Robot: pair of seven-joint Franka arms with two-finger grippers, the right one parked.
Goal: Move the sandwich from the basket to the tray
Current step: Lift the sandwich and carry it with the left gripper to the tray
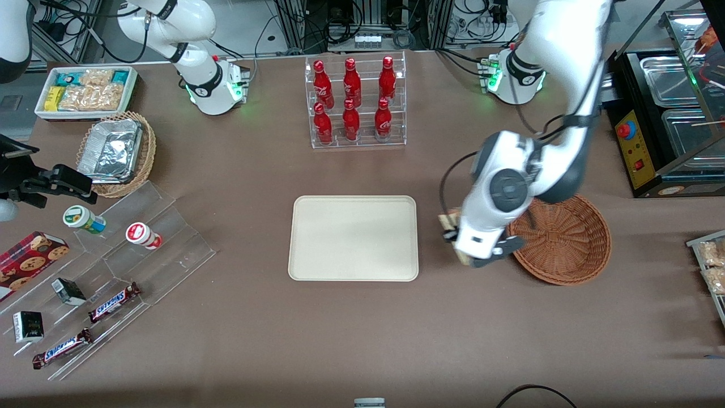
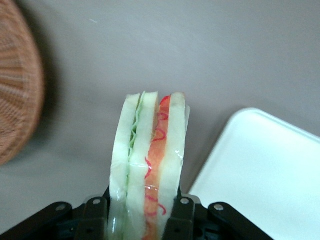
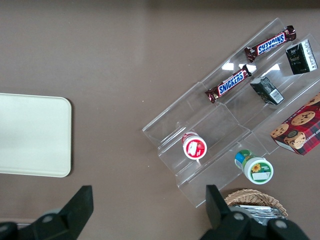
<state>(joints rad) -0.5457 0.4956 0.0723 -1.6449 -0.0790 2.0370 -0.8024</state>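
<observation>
The gripper (image 1: 460, 241) holds the sandwich (image 2: 150, 170) between basket (image 1: 566, 241) and tray (image 1: 354, 238).

Sandwich (image 2: 149, 170): pale white bread wedge, green and red filling layers along the edge, wrapped in clear film, held upright on edge between the fingers of the gripper (image 1: 456, 242), off the table. Basket (image 1: 566, 241): round reddish-brown wicker bowl, nothing in it, just beside the gripper toward the working arm's end, partly covered by the arm. Tray (image 1: 354, 238): flat cream-beige rectangle, rounded corners, low rim, bare, near the gripper toward the parked arm's end, not touching it.
</observation>
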